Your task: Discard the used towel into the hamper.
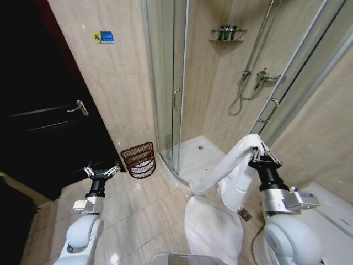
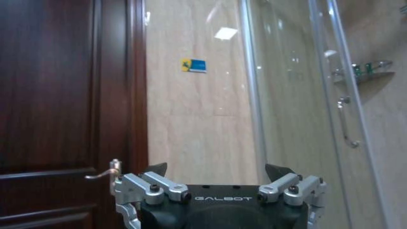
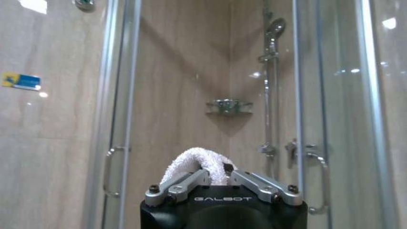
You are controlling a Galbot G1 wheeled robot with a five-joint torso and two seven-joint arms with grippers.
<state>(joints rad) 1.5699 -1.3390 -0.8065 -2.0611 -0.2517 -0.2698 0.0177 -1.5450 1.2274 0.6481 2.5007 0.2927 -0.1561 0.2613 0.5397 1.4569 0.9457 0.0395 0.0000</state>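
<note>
Your right claw (image 1: 263, 158) is clenched on the white towel (image 1: 231, 171), held raised in front of the glass shower stall (image 1: 182, 83), its long tail draping down toward the floor. The hamper (image 1: 139, 159) sits on the tiles well off to the robot's left, nearer your left claw (image 1: 101, 170), which hovers released and empty.

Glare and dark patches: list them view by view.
Head view: the door at left is nearly black, and the floor tiles carry a soft sheen beside the hamper. Left wrist view: a ceiling light reflects on the wall above the left claw. Right wrist view: bright spots flare on the shower glass behind the towel.
</note>
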